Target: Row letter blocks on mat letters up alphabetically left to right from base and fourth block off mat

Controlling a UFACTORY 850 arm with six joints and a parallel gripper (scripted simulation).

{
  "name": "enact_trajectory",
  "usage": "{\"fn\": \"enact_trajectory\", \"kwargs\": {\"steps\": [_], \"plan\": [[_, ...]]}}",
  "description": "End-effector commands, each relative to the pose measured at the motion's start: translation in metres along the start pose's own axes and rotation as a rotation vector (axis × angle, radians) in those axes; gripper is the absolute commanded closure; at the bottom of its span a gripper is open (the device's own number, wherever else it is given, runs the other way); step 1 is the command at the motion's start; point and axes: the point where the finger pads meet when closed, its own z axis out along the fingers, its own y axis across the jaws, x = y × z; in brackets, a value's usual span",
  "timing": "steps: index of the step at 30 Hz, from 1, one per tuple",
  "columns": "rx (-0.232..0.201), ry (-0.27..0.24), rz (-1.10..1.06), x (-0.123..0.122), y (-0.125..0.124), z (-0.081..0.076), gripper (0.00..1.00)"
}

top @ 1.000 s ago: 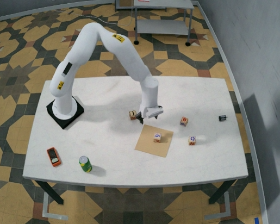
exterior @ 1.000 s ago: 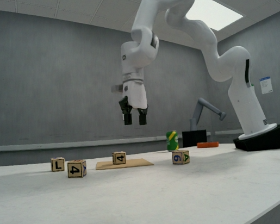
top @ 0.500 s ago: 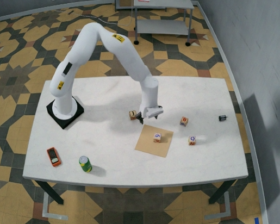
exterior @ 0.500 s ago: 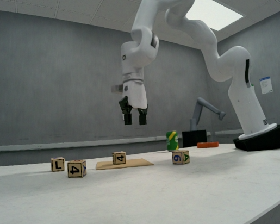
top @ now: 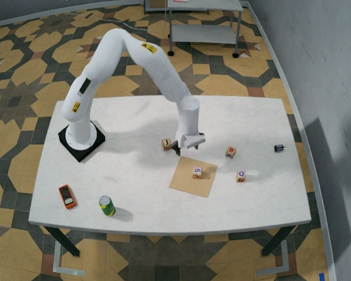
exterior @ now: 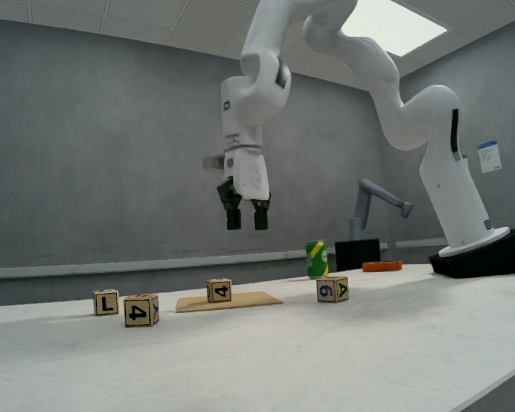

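The tan mat lies mid-table and also shows in the exterior view. One block stands on it with a blue digit on top, 6 or 9; it also shows in the exterior view. A block with a black letter on top, perhaps J, stands off the mat by its corner nearest the base; its 6 and A sides show in the exterior view. A block with a red letter, perhaps B, and a Q block stand right of the mat. My gripper is open and empty, and hangs high above the table, between the J block and the mat.
A green can and an orange device sit at the front left. A small dark part lies at the far right. My base stands at the left. A metal cart stands behind the table.
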Motion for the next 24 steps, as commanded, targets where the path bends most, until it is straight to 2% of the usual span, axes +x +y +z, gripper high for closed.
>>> {"fn": "enact_trajectory", "kwargs": {"steps": [1, 2, 4, 5, 7, 8, 10, 11, 13, 14, 16, 17, 19, 20, 24], "plan": [[-0.002, 0.009, 0.002, 0.028, -0.038, -0.002, 0.0], [-0.003, 0.011, 0.003, 0.038, -0.052, -0.002, 0.0], [-0.003, 0.012, 0.003, 0.039, -0.055, -0.002, 0.0], [-0.004, 0.013, 0.003, 0.051, -0.072, -0.002, 0.0], [-0.004, 0.014, 0.004, 0.052, -0.074, -0.002, 0.0], [-0.004, 0.015, 0.004, 0.064, -0.093, -0.002, 0.0], [-0.004, 0.015, 0.004, 0.064, -0.093, -0.002, 0.0], [-0.004, 0.014, 0.004, 0.076, -0.112, -0.001, 0.0], [-0.004, 0.014, 0.004, 0.076, -0.112, -0.001, 0.0], [-0.004, 0.013, 0.004, 0.087, -0.13, -0.001, 0.0], [-0.004, 0.013, 0.004, 0.087, -0.13, -0.001, 0.0], [-0.003, 0.011, 0.004, 0.096, -0.146, 0.0, 0.0], [-0.003, 0.011, 0.004, 0.096, -0.146, 0.0, 0.0], [-0.001, 0.009, 0.003, 0.103, -0.16, 0.001, 0.0], [0.001, 0.004, 0.001, 0.113, -0.179, 0.002, 0.0]]}}
